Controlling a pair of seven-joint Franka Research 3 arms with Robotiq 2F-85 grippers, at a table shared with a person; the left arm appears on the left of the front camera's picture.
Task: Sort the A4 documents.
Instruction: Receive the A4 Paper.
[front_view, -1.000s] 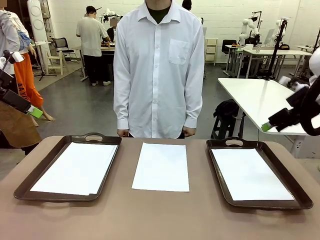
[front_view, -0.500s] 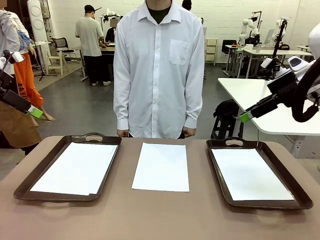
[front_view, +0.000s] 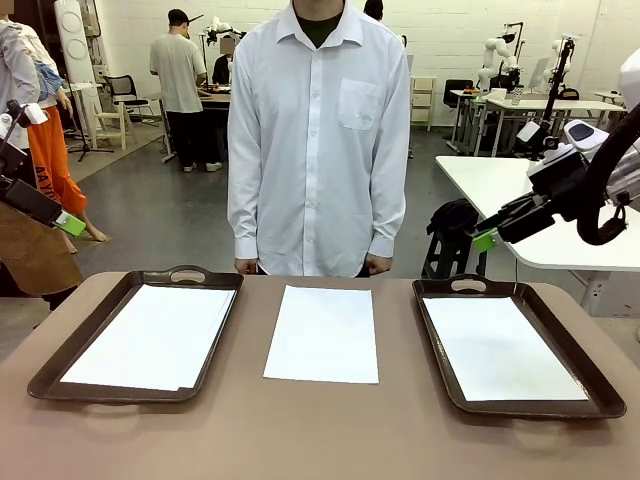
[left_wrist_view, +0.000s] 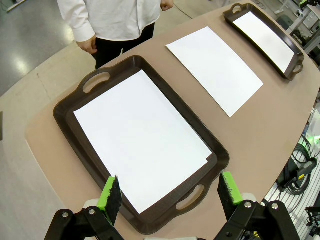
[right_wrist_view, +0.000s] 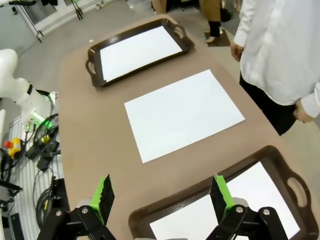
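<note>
At nine o'clock in the front view the left gripper (front_view: 68, 224) hangs off the counter's (front_view: 320, 440) edge — its own wrist view shows the green-padded fingers (left_wrist_view: 111, 196) spread wide and empty above the left tray (front_view: 120, 300). That tray carries one A4 document (front_view: 150, 335), lying flat inside the rim. Moving to the middle — a second A4 sheet (front_view: 322, 333) lies bare on the counter between the trays, just in front of the person in the white shirt (front_view: 318, 140), whose hands hang at twelve o'clock. On to three o'clock: the right tray (front_view: 590, 385) holds another sheet (front_view: 500, 348). Above its far corner the right gripper (front_view: 484, 238) hovers in the air, jaws wide, nothing held.
</note>
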